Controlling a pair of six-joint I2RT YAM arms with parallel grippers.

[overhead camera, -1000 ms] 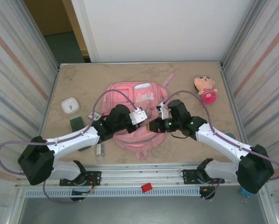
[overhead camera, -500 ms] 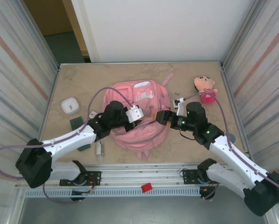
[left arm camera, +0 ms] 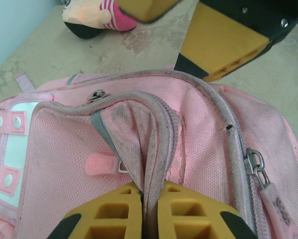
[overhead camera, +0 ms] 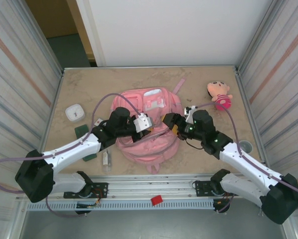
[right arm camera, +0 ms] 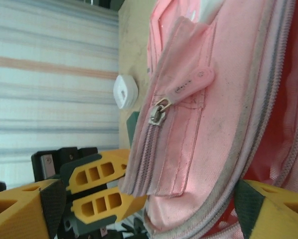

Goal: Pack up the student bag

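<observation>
Student bag point(overhead camera: 154, 149): flat in the middle of the worktop point(overhead camera: 89, 84), long axis running from the near edge toward the back wall, white and clear panels at the far end, straps trailing at both ends.

Left claw point(overhead camera: 151, 131): reaching in from the left side, jaws narrow, pinched on a raised fold of pink fabric along the zip rim near the bag's middle. Plain in the left wrist view, where both yellow fingers point(left arm camera: 109, 209) squeeze the ridge of cloth and piping between them.

Right claw point(overhead camera: 168, 119): coming in from the right side, jaws wide, gripping nothing. In its own wrist view, one finger low on either side, with the bag's zipped edge and a pink zip pull point(right arm camera: 186, 84) running between them and red lining showing beside the rim. Just across the fold from the left claw point(right arm camera: 99, 189), close but apart.

Key relation, as a judgement: pinched rim directly between the two claws, running across the bag's width, so the free right claw already sits over the opposite lip. Likely needs only to close there and pull rightward to spread the mouth.

Doll point(overhead camera: 219, 94) well off to the far right, nearer the right arm; white box point(overhead camera: 75, 112) off to the left.
</observation>
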